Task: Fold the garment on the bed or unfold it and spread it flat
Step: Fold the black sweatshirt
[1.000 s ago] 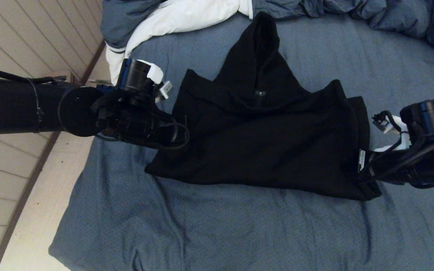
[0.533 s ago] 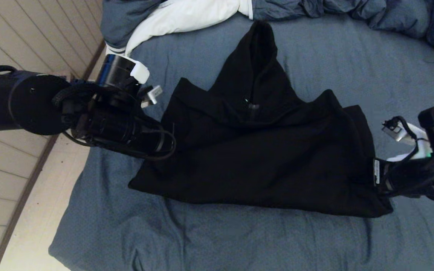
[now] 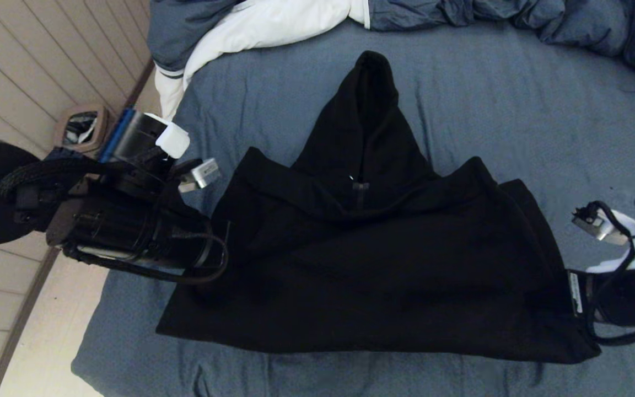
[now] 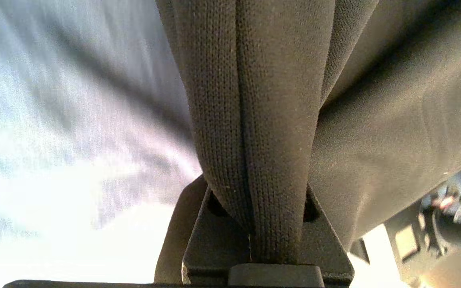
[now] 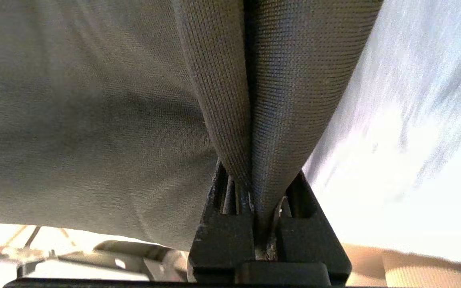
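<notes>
The black hoodie (image 3: 372, 264) lies on the bed (image 3: 488, 110), hood pointing toward the rumpled duvet (image 3: 273, 22) at the far end, its lower edge stretched taut between the two arms. The head view shows only its dark outline; the left gripper (image 3: 207, 259) meets the hoodie's left edge and the right gripper (image 3: 576, 298) its right corner beside a white tag, but the fingers are hidden there. The wrist views fill that in: the left gripper (image 4: 254, 240) has its jaws pinched on a doubled fold of knit cloth (image 4: 262, 120), and the right gripper (image 5: 260, 224) likewise clamps a fold of the hoodie (image 5: 246, 100), with the sheet blurred beyond.
</notes>
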You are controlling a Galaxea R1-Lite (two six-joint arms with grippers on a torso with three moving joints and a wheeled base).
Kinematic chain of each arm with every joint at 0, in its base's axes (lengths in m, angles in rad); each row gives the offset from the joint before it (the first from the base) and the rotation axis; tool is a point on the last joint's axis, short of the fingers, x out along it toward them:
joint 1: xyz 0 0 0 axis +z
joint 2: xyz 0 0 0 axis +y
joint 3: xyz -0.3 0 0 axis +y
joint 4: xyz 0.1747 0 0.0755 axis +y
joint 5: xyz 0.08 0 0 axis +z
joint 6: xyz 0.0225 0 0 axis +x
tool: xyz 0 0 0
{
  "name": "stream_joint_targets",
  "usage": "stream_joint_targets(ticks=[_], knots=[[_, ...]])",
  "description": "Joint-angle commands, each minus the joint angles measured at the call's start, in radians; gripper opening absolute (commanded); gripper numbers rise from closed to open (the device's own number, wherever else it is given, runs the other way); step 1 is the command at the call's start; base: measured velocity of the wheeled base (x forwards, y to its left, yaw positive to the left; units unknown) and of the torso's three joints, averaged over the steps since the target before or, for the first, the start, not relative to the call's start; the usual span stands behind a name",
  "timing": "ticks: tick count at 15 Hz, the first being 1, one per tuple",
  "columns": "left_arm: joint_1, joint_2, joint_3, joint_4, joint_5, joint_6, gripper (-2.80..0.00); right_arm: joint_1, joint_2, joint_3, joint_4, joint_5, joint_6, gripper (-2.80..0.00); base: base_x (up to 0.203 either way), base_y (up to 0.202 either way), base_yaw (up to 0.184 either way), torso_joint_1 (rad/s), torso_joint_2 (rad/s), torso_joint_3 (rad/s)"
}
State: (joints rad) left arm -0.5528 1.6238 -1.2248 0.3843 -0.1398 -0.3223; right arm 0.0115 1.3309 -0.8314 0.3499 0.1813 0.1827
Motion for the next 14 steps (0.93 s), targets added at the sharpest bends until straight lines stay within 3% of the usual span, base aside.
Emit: stream_joint_targets(ticks=[1, 4, 5, 6, 8, 14], knots=[[0.001, -0.057, 0.067, 0.001, -0.003, -0.004, -2.80, 0.006, -0.047, 0.064, -0.001, 0.001, 0.000, -2.80, 0.000, 0.000, 0.000, 0.000, 0.00, 0.000], [0.001, -0.064, 0.116, -0.039, -0.002, -0.006, -2.80, 0.008, -0.050, 0.080, -0.002, 0.001, 0.001, -2.80, 0.000, 0.000, 0.000, 0.000, 0.00, 0.000], [0.001, -0.065, 0.135, -0.068, 0.001, -0.005, -2.80, 0.008, -0.048, 0.082, -0.003, 0.002, 0.001, -0.09, 0.000, 0.000, 0.000, 0.000, 0.00, 0.000], [0.001, -0.065, 0.157, -0.105, 0.004, -0.003, 0.00, 0.008, -0.050, 0.089, -0.003, 0.000, 0.000, 0.00, 0.000, 0.000, 0.000, 0.000, 0.00, 0.000], [0.001, -0.067, 0.175, -0.164, 0.006, 0.000, 0.00, 0.007, -0.052, 0.086, -0.003, 0.002, 0.000, 0.00, 0.000, 0.000, 0.000, 0.000, 0.00, 0.000], [0.024, -0.131, 0.169, -0.169, 0.013, 0.001, 0.00, 0.004, -0.098, 0.050, 0.001, 0.000, 0.000, 0.00, 0.000, 0.000, 0.000, 0.000, 0.00, 0.000]])
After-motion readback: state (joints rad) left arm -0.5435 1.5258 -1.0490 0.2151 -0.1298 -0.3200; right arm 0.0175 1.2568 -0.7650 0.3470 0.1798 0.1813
